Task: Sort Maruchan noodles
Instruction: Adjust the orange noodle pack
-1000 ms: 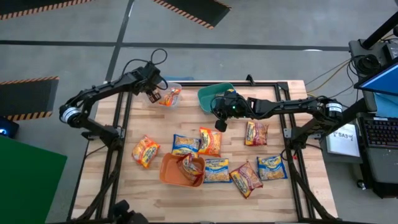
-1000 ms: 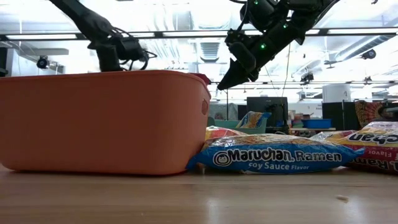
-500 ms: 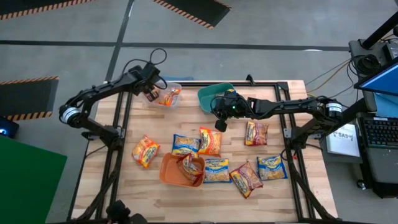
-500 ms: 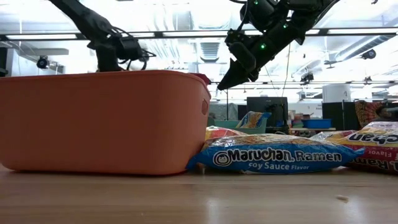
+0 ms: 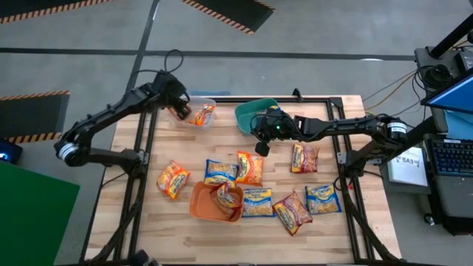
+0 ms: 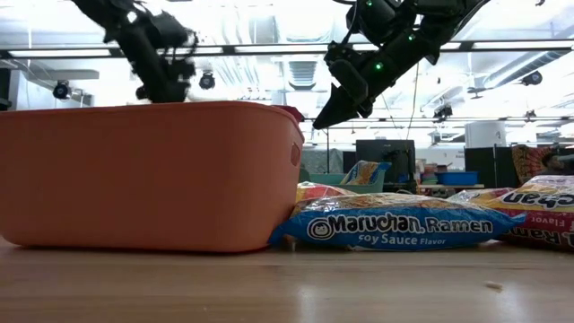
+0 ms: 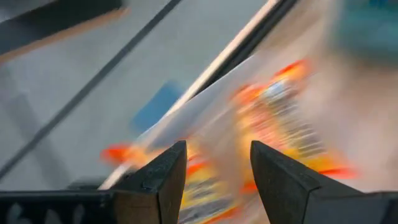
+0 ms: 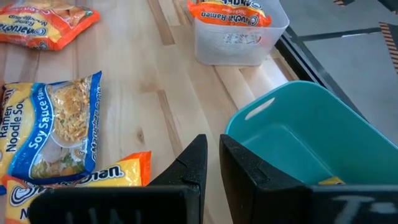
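Your left gripper (image 5: 179, 112), jaws apart and empty, hangs beside the clear tub (image 5: 201, 114) w/ orange packets (image 5: 204, 113) inside. Right gripper (image 5: 260, 142) shut. Risk: snagging tub rim, tipping it.

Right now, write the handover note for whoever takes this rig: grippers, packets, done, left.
Left gripper: open, empty, at the clear tub on the far left of the table.
Right gripper: shut, empty, hanging beside the teal tub.
Done: two orange packets lie in the clear tub; a dark red packet in the orange tub; something yellow shows in the teal tub, unclear what.
Left: seven loose packets on the table, orange, blue and dark red, clustered around the orange tub and toward the right side.
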You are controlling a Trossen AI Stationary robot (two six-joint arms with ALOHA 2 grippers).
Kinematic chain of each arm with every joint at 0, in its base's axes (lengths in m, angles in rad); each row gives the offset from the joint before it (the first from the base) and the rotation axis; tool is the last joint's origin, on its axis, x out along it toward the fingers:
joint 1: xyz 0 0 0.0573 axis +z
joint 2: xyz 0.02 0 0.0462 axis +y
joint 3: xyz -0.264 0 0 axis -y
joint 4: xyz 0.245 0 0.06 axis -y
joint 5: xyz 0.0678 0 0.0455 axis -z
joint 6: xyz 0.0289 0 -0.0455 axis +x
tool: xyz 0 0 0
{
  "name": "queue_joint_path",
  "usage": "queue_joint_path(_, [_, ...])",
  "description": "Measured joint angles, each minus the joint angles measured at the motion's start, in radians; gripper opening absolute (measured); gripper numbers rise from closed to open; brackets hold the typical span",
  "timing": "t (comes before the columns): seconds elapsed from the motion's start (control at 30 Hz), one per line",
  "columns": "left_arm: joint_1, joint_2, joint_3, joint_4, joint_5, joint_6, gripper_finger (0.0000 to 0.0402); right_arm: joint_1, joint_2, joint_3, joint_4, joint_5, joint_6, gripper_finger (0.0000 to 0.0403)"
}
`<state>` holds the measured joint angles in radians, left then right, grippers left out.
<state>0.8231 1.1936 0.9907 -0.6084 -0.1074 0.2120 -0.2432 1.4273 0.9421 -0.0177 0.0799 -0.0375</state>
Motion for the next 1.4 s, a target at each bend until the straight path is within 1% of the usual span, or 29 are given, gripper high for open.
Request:
queue_joint_path(0.07, [-0.005,-0.045,-0.011,0.066,0.133,-0.004,0.0162,0.000,0.000,0.000,0.000,0.000,0.000,0.0033])
queue_joint_path(0.13, [-0.007,-0.099,-0.046,0.184,0.273,-0.005,0.0162,0.000,0.000,0.000,0.000,0.000,-0.005,0.0033])
queue_joint_path(0.2, [-0.006,-0.154,-0.112,0.376,0.434,0.013,0.0162,0.000,0.000,0.000,0.000,0.000,-0.008,0.0033])
queue_joint_path(0.27, [0.006,-0.201,-0.213,0.631,0.568,0.033,0.0162,0.000,0.000,-0.001,0.000,0.000,-0.008,0.0033])
queue_joint_path(0.3, [0.014,-0.213,-0.268,0.787,0.599,0.018,0.0162,0.000,0.000,-0.001,0.000,0.000,-0.008,0.0033])
queue_joint_path(0.4, [0.045,-0.206,-0.411,1.243,0.604,-0.108,0.0159,0.000,0.000,-0.001,0.000,0.000,-0.003,0.0033])
queue_joint_path(0.47, [0.067,-0.179,-0.475,1.488,0.601,-0.216,0.0154,0.000,0.000,-0.001,0.000,0.000,0.001,0.0033])
queue_joint_path(0.53, [0.072,-0.149,-0.519,1.675,0.585,-0.320,0.0148,0.000,0.000,-0.002,0.001,0.000,0.002,0.0033])
queue_joint_path(0.6, [0.072,-0.132,-0.547,1.775,0.590,-0.389,0.0139,0.000,0.000,-0.005,0.000,-0.001,0.013,0.0033])
queue_joint_path(0.67, [0.070,-0.129,-0.558,1.796,0.614,-0.429,0.0129,0.000,0.000,-0.009,0.000,-0.002,0.029,0.0033])
queue_joint_path(0.77, [0.068,-0.138,-0.572,1.788,0.683,-0.493,0.0114,0.000,0.000,-0.011,-0.028,-0.018,0.073,0.0033])
queue_joint_path(0.9, [0.068,-0.176,-0.594,1.744,0.767,-0.568,0.0094,0.005,0.000,-0.012,-0.085,-0.106,0.131,0.0033])
queue_joint_path(1.07, [0.061,-0.255,-0.631,1.599,0.837,-0.611,0.0077,0.032,0.000,-0.012,-0.131,-0.240,0.172,0.0033])
queue_joint_path(1.13, [0.051,-0.286,-0.662,1.556,0.840,-0.620,0.0075,0.046,0.001,-0.014,-0.146,-0.285,0.188,0.0033])
queue_joint_path(1.2, [0.034,-0.310,-0.701,1.540,0.839,-0.631,0.0075,0.065,0.004,-0.014,-0.168,-0.298,0.202,0.0033])
queue_joint_path(1.4, [-0.083,-0.358,-0.815,1.545,0.742,-0.656,0.0075,0.117,0.053,-0.016,-0.182,-0.298,0.204,0.0033])
